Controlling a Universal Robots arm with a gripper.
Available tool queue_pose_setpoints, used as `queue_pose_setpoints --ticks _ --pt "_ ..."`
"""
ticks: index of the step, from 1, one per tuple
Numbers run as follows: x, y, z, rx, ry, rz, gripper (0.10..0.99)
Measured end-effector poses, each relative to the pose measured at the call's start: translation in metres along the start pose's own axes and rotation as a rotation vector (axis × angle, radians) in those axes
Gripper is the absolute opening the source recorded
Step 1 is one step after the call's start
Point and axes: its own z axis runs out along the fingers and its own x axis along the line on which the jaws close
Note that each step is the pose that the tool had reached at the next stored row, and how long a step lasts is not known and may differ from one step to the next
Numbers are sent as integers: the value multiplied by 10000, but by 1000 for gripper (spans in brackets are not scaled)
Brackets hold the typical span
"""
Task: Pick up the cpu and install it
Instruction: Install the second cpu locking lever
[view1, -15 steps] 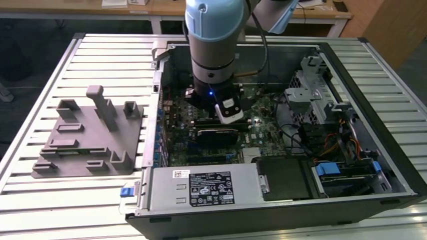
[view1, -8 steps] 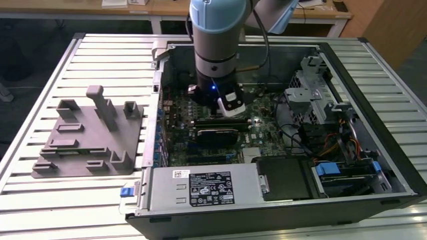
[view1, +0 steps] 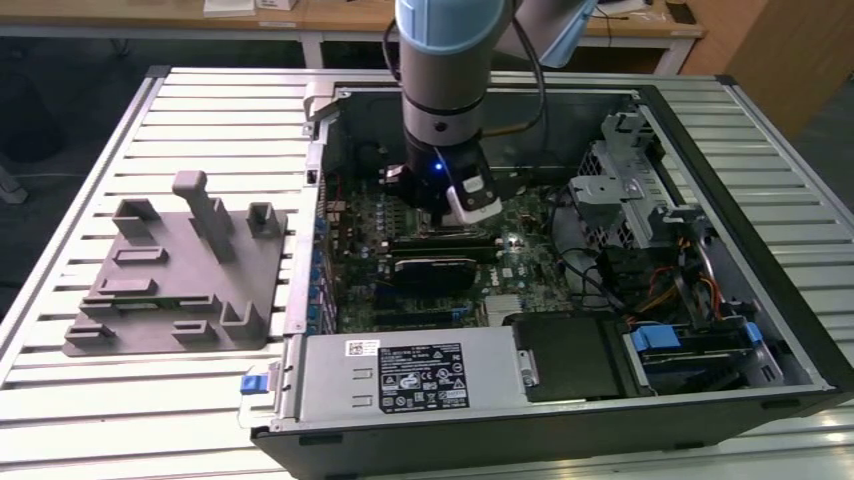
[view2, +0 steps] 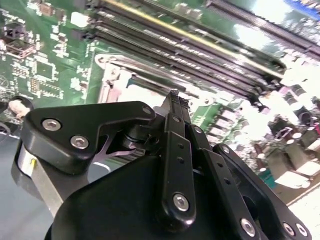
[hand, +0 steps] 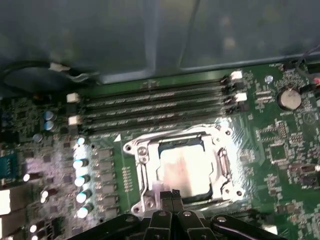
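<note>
The cpu (hand: 184, 170) lies seated in the socket (hand: 142, 167); the tool (hand: 171, 194), fingers pressed together and empty, hovers at its edge.

1 open PC case (view1: 747, 300), 1 grey holder (view1: 174, 280), 1 power supply box (view1: 400, 375), 1 cpu (hand: 182, 167), 8 memory slots (hand: 155, 107).

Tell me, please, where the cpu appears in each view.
Exterior view: hidden beneath the arm; cannot tell.
First wrist view: the cpu sits in the socket beside the gripper.
Second wrist view: pale patch beyond the gripper.
Shared landmark: the memory slots.
</note>
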Motion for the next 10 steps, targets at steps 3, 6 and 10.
queue_pose_setpoints --ticks 3,6,10 --pt "-45 62 15 30 -3 -1 106" --pt "-89 122 30 61 -7 -3 106" --pt "-122 197 47 80 -10 -3 106"
